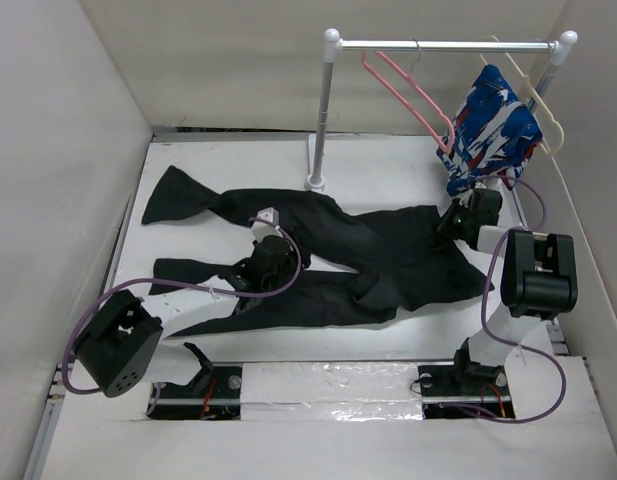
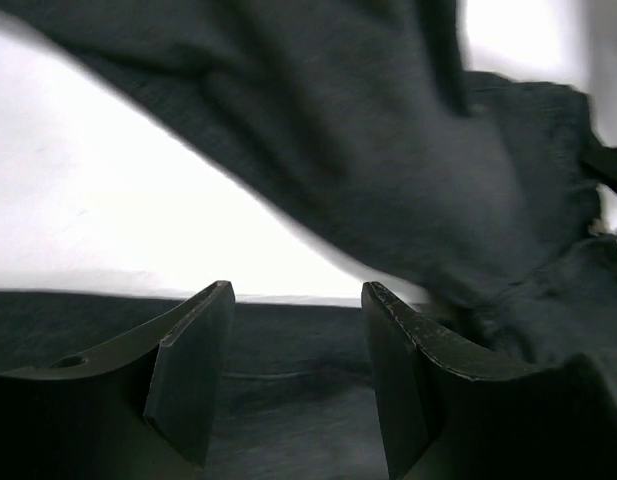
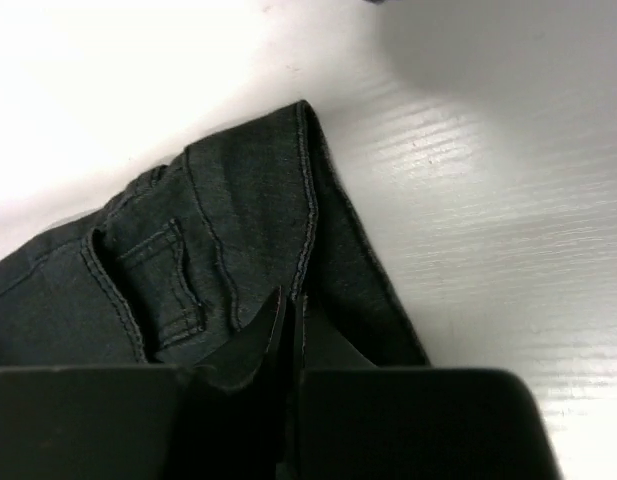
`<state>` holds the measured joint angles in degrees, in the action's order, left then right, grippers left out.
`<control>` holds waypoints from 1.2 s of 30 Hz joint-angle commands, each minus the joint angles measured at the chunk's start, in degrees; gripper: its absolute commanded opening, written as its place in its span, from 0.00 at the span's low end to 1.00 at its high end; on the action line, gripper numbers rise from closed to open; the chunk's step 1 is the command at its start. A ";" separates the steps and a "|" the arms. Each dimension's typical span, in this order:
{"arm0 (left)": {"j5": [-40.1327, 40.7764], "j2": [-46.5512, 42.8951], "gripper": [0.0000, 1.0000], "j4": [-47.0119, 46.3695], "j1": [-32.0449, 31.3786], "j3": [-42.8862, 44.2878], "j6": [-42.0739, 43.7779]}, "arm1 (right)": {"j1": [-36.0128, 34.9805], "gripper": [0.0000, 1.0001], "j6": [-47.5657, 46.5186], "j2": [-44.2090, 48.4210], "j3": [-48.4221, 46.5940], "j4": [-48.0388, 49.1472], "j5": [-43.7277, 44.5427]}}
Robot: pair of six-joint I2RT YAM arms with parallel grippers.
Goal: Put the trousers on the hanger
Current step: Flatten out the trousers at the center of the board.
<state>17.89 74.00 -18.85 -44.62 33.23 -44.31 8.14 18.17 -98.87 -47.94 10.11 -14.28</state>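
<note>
- The black trousers lie spread on the desk, waist to the right. The pink hanger hangs on the rail, well apart.
- The right end effector is closed at the waistband, apparently pinching it for lifting.
- The left end effector is partly open, with a trouser leg just beneath.

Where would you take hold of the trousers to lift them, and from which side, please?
Pinch the waistband corner of the trousers from above, coming in from the right. That stitched hem looks firm and lies flat with bare table beside it, just by the right gripper; the legs trail left, loose.
</note>
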 commanded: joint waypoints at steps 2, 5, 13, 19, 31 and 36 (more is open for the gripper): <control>3.38 -1.66 0.51 -5.31 0.24 -3.78 -1.21 | 3.37 0.00 2.03 2.96 4.07 7.01 -8.75; 2.07 -1.49 0.51 -6.20 1.63 -4.76 -0.86 | 5.39 0.00 3.45 13.32 10.14 7.92 -2.52; -0.22 -0.52 0.51 -8.83 5.50 -6.51 -1.12 | 14.01 0.00 1.69 37.42 17.17 -5.10 17.32; -1.63 -2.19 0.53 -8.31 9.89 -8.18 -2.97 | 14.01 0.56 2.66 37.79 15.61 -5.62 14.83; -1.28 -11.24 0.62 -9.71 33.01 -14.51 -12.37 | -1.79 0.00 -1.91 54.48 26.31 -1.77 -0.92; -3.90 -3.79 0.68 -9.70 44.25 -9.43 -15.89 | -18.03 0.00 -2.70 53.61 30.19 3.86 -1.02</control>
<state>15.18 66.54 -26.44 -4.89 19.97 -56.97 -3.33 17.30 -44.58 -19.11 8.01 -13.63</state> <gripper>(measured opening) 0.676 0.009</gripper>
